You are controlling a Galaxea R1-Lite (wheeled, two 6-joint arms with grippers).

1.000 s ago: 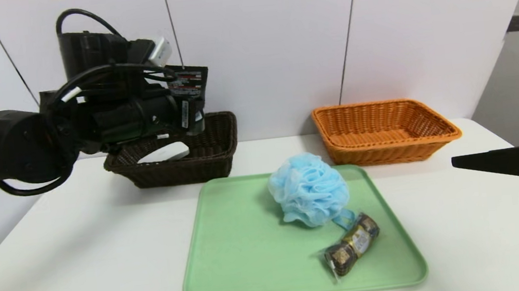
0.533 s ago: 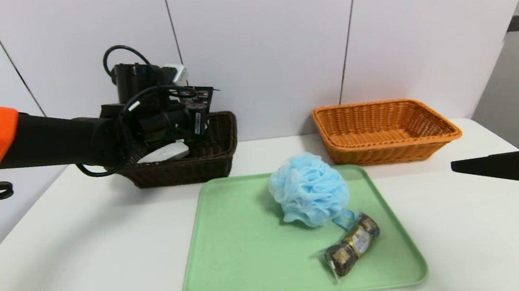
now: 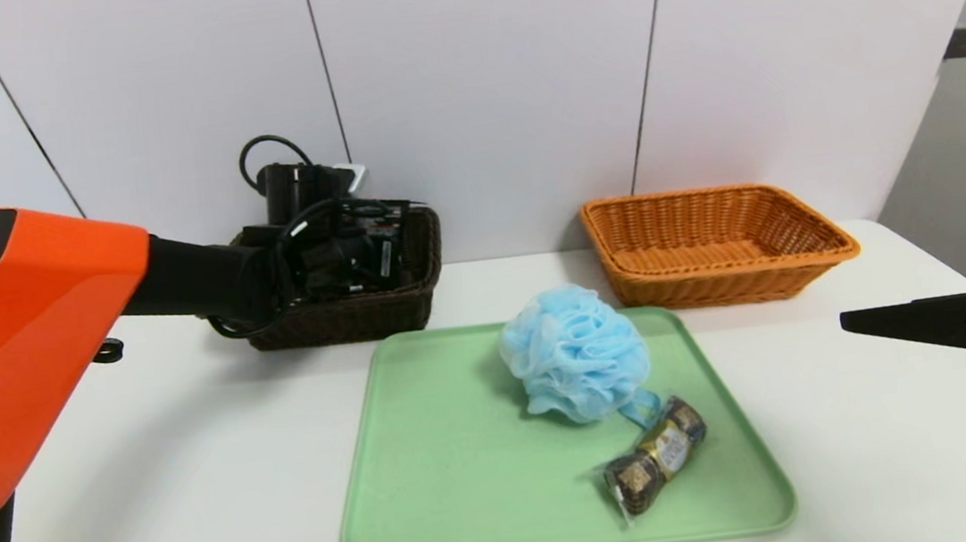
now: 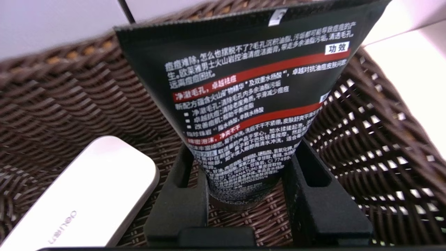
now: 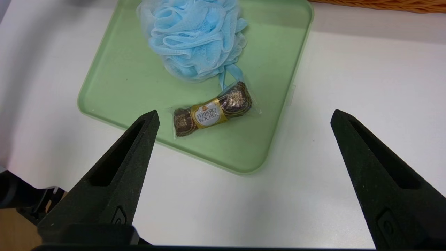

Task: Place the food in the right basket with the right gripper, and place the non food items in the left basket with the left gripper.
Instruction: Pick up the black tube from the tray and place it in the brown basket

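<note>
Inside the dark basket [image 3: 340, 322], the left pincer [image 4: 244, 174] grips a black tube [image 4: 240, 104], probably soft, slick and best held near its cap end. Beside it, a white box-like thing [image 4: 87, 195] could obstruct. Right of that basket, the right pincer [image 5: 244, 113] gapes, idle.

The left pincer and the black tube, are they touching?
Touching. The left wrist view shows it: the left pincer has a jaw pressed against each side of the black tube.
</note>
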